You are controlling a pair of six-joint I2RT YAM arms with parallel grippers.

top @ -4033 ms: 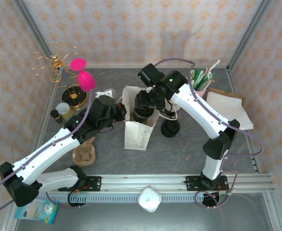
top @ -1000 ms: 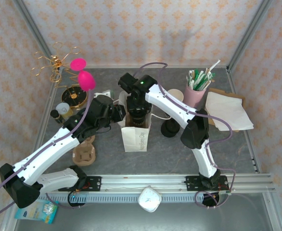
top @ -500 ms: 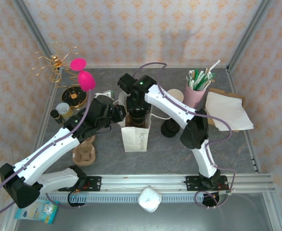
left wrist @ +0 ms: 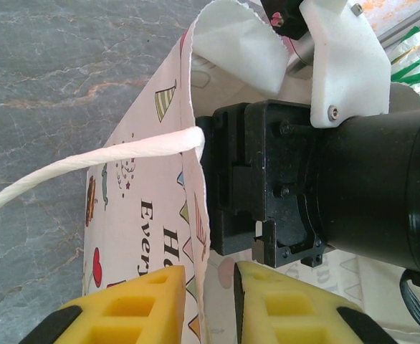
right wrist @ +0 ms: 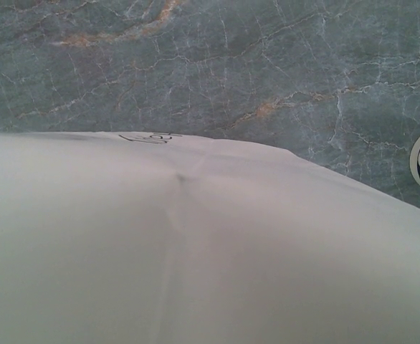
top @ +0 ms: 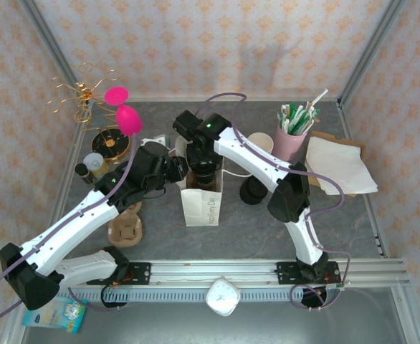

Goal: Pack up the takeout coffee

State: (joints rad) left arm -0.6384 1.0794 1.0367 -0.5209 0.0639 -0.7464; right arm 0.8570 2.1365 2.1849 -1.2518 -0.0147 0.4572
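The white printed paper bag point(top: 201, 204) stands upright in the middle of the table. My left gripper point(top: 175, 169) is at its left rim. In the left wrist view the yellow fingers point(left wrist: 142, 301) straddle the bag wall point(left wrist: 145, 215) with a narrow gap, so the left gripper point(left wrist: 210, 276) is open. My right gripper point(top: 204, 172) reaches down into the bag's mouth, and its black body point(left wrist: 267, 193) shows inside. Its fingers are hidden by white bag paper point(right wrist: 196, 251). The takeout coffee shows in the bag's mouth, under my right gripper.
A pile of black lids point(top: 253, 190) and stacked cream cups point(top: 259, 143) sit right of the bag. A pink cup of straws point(top: 290, 140) and napkins point(top: 342, 166) lie further right. A brown cup carrier point(top: 126, 228) is front left, a gold stand point(top: 110, 140) back left.
Four seconds ago my right gripper held the lidded cup over the bag; it has since gone down into the bag, which stands upright. Over the last second almost nothing moved.
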